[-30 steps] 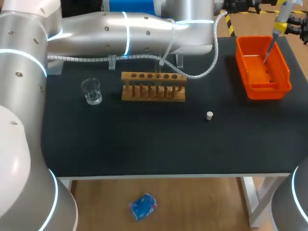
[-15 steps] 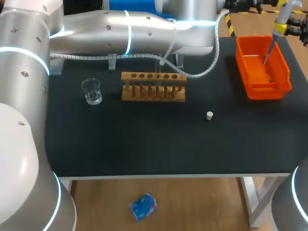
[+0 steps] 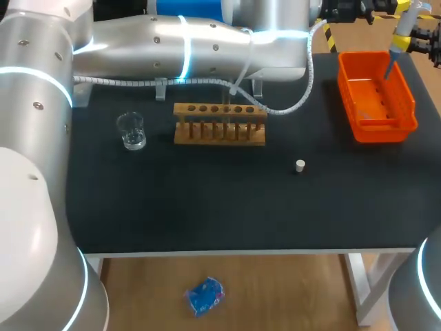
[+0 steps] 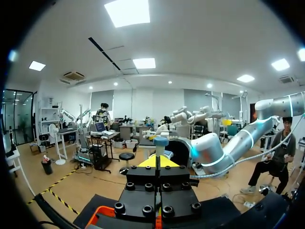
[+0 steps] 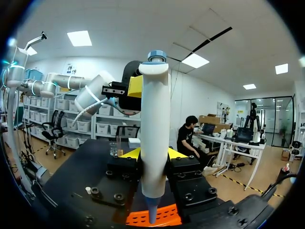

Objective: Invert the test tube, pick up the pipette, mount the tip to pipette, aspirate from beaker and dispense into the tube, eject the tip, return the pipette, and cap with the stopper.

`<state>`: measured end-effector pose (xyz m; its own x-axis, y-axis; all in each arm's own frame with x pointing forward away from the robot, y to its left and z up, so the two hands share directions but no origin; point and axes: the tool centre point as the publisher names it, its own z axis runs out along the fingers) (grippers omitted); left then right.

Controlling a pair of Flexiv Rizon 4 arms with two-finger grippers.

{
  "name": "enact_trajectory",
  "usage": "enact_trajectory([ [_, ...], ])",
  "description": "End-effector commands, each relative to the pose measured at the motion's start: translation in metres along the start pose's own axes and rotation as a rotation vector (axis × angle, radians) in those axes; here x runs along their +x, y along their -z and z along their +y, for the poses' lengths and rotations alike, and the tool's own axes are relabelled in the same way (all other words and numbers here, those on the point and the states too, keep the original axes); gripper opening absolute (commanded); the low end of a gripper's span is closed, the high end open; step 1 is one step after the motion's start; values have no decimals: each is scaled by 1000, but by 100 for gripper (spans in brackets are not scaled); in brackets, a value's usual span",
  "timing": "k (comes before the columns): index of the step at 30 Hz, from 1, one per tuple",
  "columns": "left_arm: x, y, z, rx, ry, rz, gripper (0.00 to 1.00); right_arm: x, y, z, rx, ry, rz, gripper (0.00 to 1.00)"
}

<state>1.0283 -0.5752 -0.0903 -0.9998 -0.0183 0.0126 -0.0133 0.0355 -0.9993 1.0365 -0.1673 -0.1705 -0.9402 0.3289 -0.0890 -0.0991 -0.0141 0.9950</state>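
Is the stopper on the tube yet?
No, off: the stopper lies alone on the table, apart from the wooden rack, nothing touching it.

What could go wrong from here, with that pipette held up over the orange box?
The right hand grips the pipette by its smooth body above the orange bin, so it might slip or tilt. The left hand sits very close to the pipette's top, so the two hands could collide.
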Motion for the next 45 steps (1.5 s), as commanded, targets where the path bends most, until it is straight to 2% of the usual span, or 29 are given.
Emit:
enact_trajectory([
  [1,-4,-4,12,6,-1,1,0,-2,-2,10,0,1,8,0],
  [6,-4,4,-2,30,-29,-10,0,-2,-2,10,0,1,8,0],
  [9,-3,10,-20,45,-51,-2,0,-2,-2,10,0,1,8,0],
  [14,-2,18,-44,24,-87,5,0,-2,-2,10,0,1,8,0],
  [17,-2,22,-51,15,-93,2,0,-2,-2,10,0,1,8,0],
  [18,-2,23,-52,11,-93,0,11,-2,-2,10,0,1,8,0],
  [19,-1,25,-53,13,-89,1,100,-2,-2,10,0,1,8,0],
  [25,5,35,-54,14,-77,10,100,-2,-2,10,0,1,8,0],
  [32,22,69,-51,10,-64,-4,100,0,-2,12,0,3,9,0],
  [36,41,92,-45,4,-60,-16,100,20,-7,19,-24,-5,36,0],
  [40,54,108,-40,4,-65,-88,100,44,-15,23,-35,-16,80,0],
  [45,54,108,-40,4,-65,-88,100,44,-15,23,-35,-16,80,0],
])
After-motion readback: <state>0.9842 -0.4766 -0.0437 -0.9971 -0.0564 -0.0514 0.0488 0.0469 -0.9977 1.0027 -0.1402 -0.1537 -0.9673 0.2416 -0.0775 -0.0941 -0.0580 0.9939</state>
